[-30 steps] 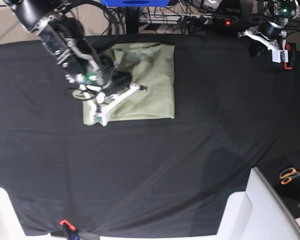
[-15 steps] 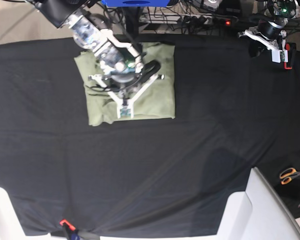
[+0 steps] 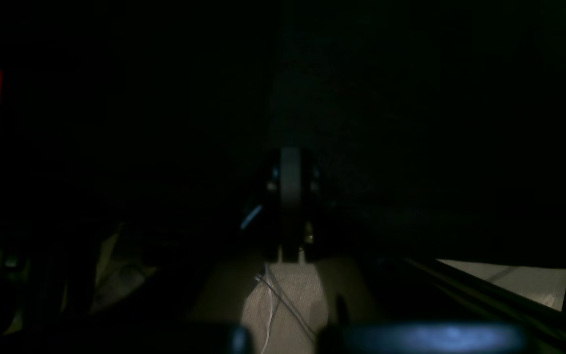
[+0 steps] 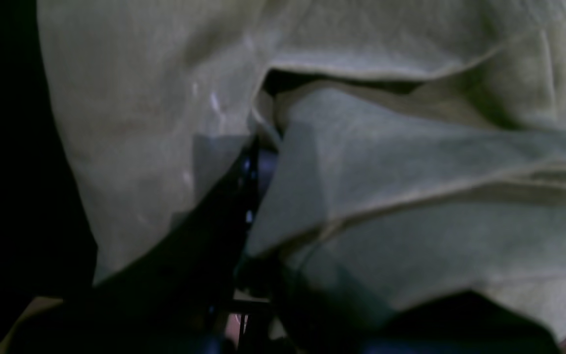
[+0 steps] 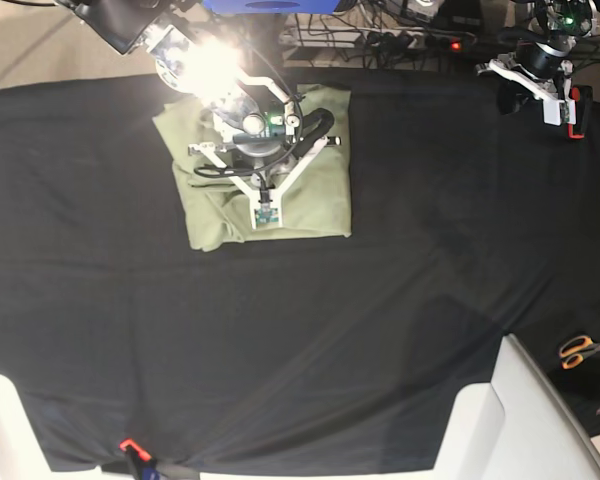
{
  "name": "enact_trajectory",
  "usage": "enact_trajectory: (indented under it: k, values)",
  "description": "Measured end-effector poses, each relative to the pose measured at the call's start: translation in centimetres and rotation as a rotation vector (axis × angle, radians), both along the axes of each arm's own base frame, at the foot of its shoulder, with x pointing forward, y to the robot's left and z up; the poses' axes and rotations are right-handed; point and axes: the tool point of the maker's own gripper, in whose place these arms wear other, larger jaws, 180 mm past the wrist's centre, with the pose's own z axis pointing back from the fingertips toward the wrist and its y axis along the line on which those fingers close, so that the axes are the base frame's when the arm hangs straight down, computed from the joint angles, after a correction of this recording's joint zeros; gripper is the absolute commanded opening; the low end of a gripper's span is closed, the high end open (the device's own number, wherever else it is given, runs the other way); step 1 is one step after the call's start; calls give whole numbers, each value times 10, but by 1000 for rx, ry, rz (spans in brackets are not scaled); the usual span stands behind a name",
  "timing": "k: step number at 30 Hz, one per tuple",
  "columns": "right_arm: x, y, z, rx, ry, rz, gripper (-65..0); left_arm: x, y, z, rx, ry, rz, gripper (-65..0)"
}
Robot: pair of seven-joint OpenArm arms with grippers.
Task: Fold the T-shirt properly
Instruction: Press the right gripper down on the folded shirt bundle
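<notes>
My right claw [image 4: 251,196] is nearly closed, its dark jaws pinching a fold of the T-shirt [image 4: 386,196], whose pale green cloth bunches around the tips and fills almost all of my right wrist view. From above, that claw [image 5: 263,212] points down over the middle of the T-shirt [image 5: 320,190], which lies folded into a rough rectangle at the far left part of the table [image 5: 300,330], on its black cloth, with the left edge still rumpled. My left claw [image 3: 290,206] is closed on nothing, jaws pressed together, hanging well apart from the shirt at the far right corner of the table [image 5: 545,95]. A pair of orange-handled scissors [image 5: 580,350] lies off the right edge, near a white panel [image 5: 500,420].
</notes>
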Motion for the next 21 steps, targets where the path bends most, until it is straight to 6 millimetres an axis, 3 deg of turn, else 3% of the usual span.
enact_trajectory:
  k: [11,17,21]
  values:
    - [4,13,15,48,-20,2,-645,0,0,0,0,0,0,-650]
    - [8,17,19,60,-42,-1,-645,-6,1,-18,-35,36,33,-650]
    - [14,15,21,61,-69,-8,-645,-8,1,-19,-36,42,35,-650]
